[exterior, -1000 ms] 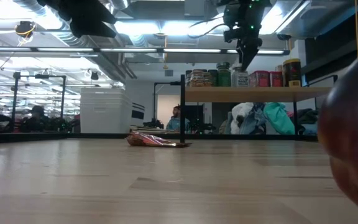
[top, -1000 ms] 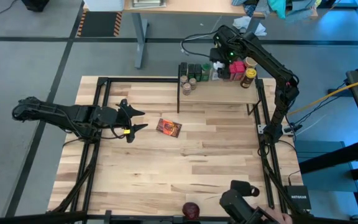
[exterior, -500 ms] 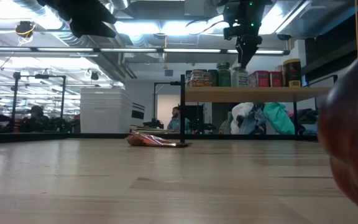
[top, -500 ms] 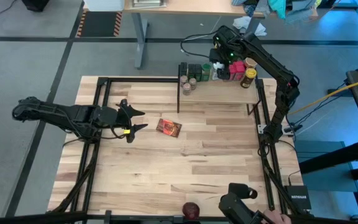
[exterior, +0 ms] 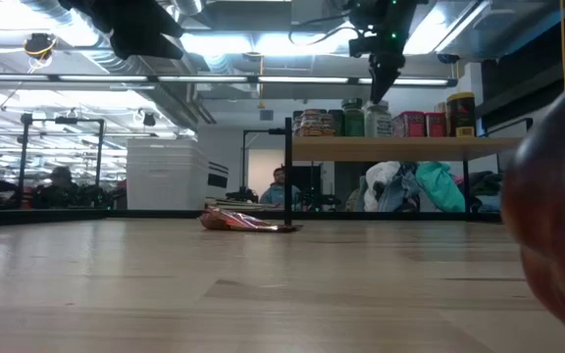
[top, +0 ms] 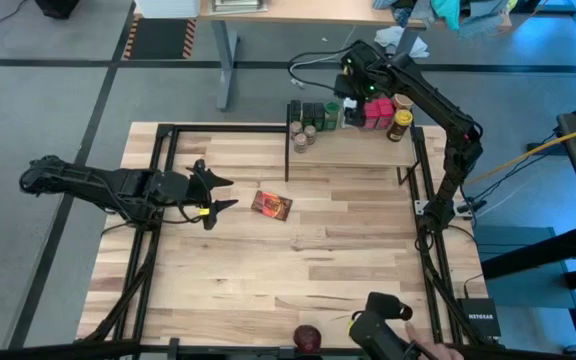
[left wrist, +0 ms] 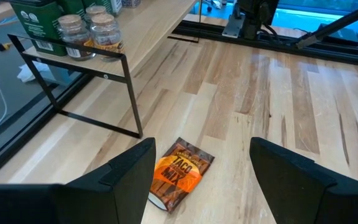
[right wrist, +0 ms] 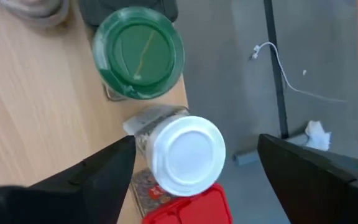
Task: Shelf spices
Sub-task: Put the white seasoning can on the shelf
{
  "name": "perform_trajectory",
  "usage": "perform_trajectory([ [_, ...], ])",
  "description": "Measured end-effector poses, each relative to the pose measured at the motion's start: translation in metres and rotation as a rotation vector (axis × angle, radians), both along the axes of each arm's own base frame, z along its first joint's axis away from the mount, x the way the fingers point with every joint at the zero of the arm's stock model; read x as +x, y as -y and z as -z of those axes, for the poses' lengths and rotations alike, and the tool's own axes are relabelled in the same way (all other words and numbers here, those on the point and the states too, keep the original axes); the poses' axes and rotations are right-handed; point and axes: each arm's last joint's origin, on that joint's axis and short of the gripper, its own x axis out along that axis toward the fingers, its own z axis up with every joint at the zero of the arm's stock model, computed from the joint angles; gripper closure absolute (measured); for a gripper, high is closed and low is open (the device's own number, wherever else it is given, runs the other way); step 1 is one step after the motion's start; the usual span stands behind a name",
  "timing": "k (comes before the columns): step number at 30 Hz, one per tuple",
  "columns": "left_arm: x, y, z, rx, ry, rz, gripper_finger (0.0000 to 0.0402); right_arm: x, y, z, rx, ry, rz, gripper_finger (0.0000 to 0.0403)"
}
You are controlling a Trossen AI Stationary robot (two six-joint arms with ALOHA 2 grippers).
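The shelf [top: 353,148] stands at the table's far edge, a light board on black posts, also in the low view [exterior: 400,148]. Spices crowd its back row: dark-green boxes [top: 313,113], pink-red boxes [top: 378,113], a green-lidded jar [right wrist: 138,51] and a white-capped bottle [right wrist: 188,154]. My right gripper [right wrist: 196,144] hangs open above that bottle, pointing down, fingers wide on either side of the cap and clear of it [exterior: 376,93]. The orange-red packet [top: 271,204] lies flat on the table. My left gripper [top: 223,192] hovers open to its left, with the packet [left wrist: 179,172] just ahead.
Three tan-lidded jars [left wrist: 95,31] stand at the shelf's left end. A yellow-lidded jar [top: 400,125] stands at its right end. A dark red round object [top: 308,337] sits at the near edge, close to the low camera [exterior: 557,216]. Black frame rails [top: 158,160] border the tabletop.
My right gripper has risen a little above the white-capped bottle and drifted slightly toward the table's left. The bottle has stayed upright on the shelf. The left arm and the packet have kept still.
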Motion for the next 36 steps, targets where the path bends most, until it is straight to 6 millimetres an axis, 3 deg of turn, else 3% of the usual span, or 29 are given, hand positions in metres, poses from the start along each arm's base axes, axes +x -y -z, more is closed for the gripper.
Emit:
perform_trajectory([
  [19, 0.0, 0.0, 0.0, 0.0, 0.0, 0.001, 0.0147, -0.003, 0.009, 0.005, 0.045, 0.034, 0.042, 0.0061],
  [29, 0.0, 0.0, 0.0, -0.002, 0.0, 0.0, 0.0147, -0.007, 0.017, 0.013, 0.151, 0.078, 0.05, 0.0063],
  [36, 0.0, 0.0, 0.0, -0.003, 0.001, -0.001, 0.0147, -0.005, 0.019, 0.019, 0.178, 0.054, 0.037, 0.0134],
])
